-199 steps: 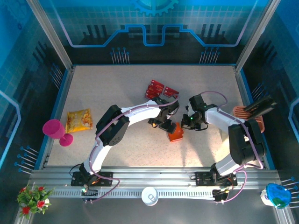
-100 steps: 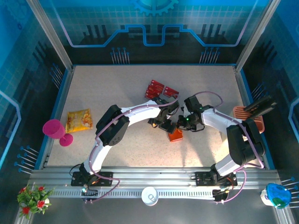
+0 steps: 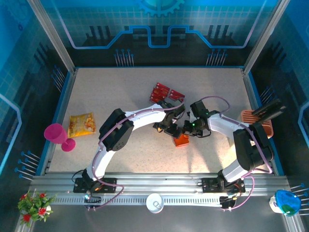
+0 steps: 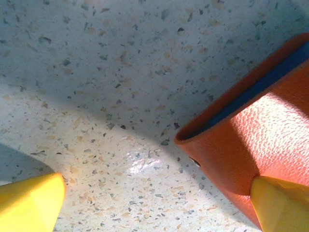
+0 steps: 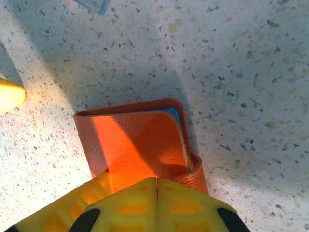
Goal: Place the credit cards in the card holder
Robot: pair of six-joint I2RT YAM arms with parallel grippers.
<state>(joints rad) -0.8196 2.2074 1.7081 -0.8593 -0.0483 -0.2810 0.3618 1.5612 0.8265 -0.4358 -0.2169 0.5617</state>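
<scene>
The orange-red card holder [image 3: 181,140] lies mid-table between both grippers. In the right wrist view the card holder [image 5: 137,140] lies half folded, blue-grey lining showing at its edge. My right gripper [image 5: 157,186] is shut, its tips resting on the upper flap. In the left wrist view my left gripper [image 4: 154,203] is open. One of its yellow fingertips [image 4: 282,203] touches the card holder [image 4: 260,130]; the other rests on bare table. Red credit cards [image 3: 159,91] lie beyond the arms, with another [image 3: 176,95] beside them.
A peach slotted stand [image 3: 256,122] with dark cards stands at the right edge. A snack bag [image 3: 81,124] and a pink goblet [image 3: 57,135] sit at the left. A clear tray corner [image 5: 94,5] shows near the card holder. A white cup [image 3: 154,202] is on the front rail.
My right gripper has moved left onto the card holder, which shifted slightly. The left arm has stayed put.
</scene>
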